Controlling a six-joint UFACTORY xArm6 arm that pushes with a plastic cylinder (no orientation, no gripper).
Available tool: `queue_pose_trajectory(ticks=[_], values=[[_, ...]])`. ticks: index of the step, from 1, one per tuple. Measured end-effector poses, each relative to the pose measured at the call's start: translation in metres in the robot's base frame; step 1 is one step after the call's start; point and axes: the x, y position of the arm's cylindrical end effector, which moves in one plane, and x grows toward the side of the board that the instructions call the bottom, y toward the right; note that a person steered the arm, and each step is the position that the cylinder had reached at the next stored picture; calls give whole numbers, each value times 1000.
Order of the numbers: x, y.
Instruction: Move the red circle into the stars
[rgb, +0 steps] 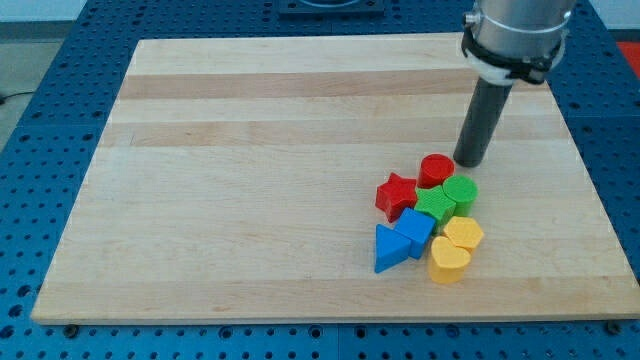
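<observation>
Tip (470, 161) just right of red circle (436, 170), grasping nothing, having no fingers. Light, rigid, likely slippery; best pushed centrally from the right, toward red star (396, 195).

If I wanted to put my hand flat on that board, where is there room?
Everything from the red star to the view's left edge is bare, as is the top strip. Crowded: the block cluster around the green star at lower right, with my tip beside the red circle.

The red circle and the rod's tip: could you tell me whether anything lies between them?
Nothing does. In the camera view, my tip sits just to the view's upper right of the red circle, with only a sliver of bare board between them.
</observation>
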Motion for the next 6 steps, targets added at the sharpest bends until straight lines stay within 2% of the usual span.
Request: queue_pose_trajectory(ticks=[1, 2, 6], values=[[3, -25], [25, -56], [43, -67]])
